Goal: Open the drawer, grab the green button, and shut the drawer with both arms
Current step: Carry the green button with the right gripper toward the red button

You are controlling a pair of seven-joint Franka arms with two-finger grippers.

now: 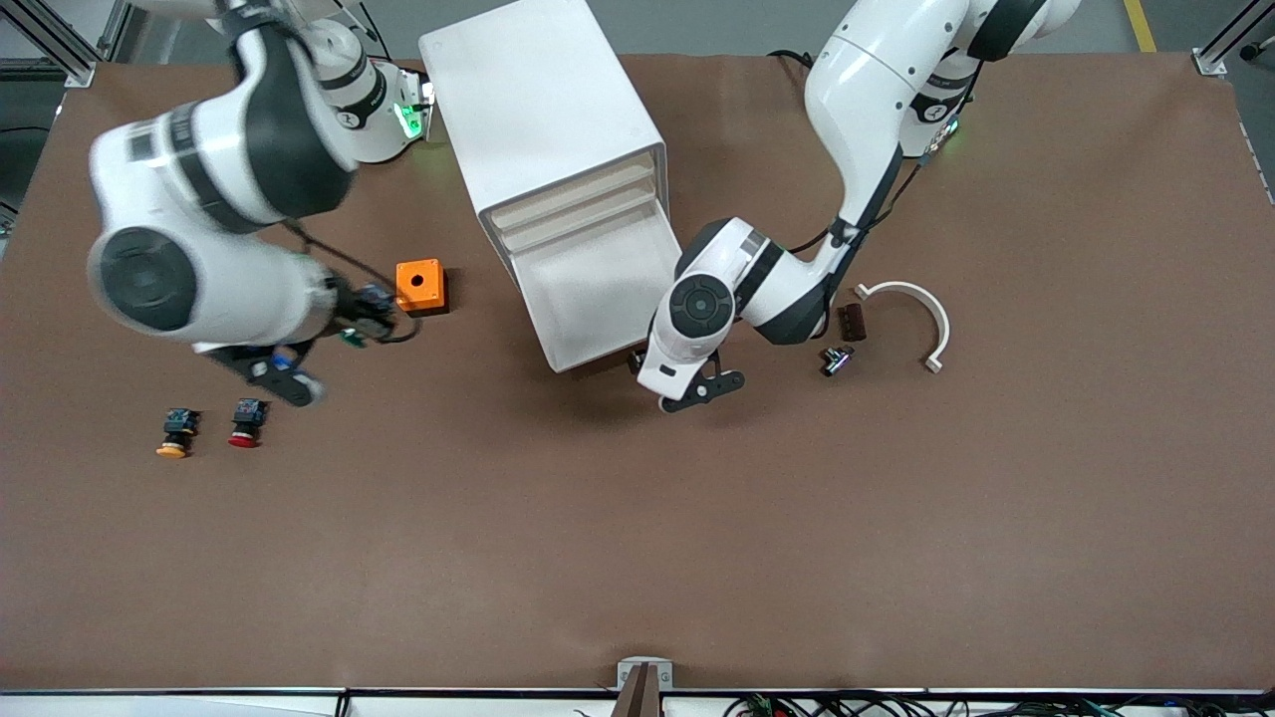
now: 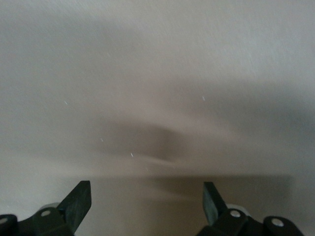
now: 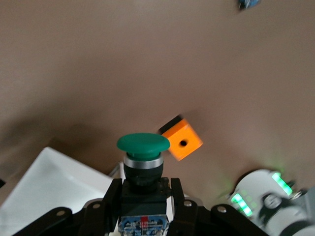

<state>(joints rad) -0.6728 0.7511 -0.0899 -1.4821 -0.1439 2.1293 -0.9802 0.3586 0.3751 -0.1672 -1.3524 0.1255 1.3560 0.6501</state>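
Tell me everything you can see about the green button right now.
The green button has a round, domed green cap, a silvery ring under it and a dark body with a blue and red base. It looks like plastic. It lies on its side between the fingers of the right gripper, which is shut on its body and holds it up in the air near the orange box. Nothing else touches it.

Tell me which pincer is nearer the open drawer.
Left. The left pincer is at the open drawer front; the right pincer, holding the green button, is near the orange box.
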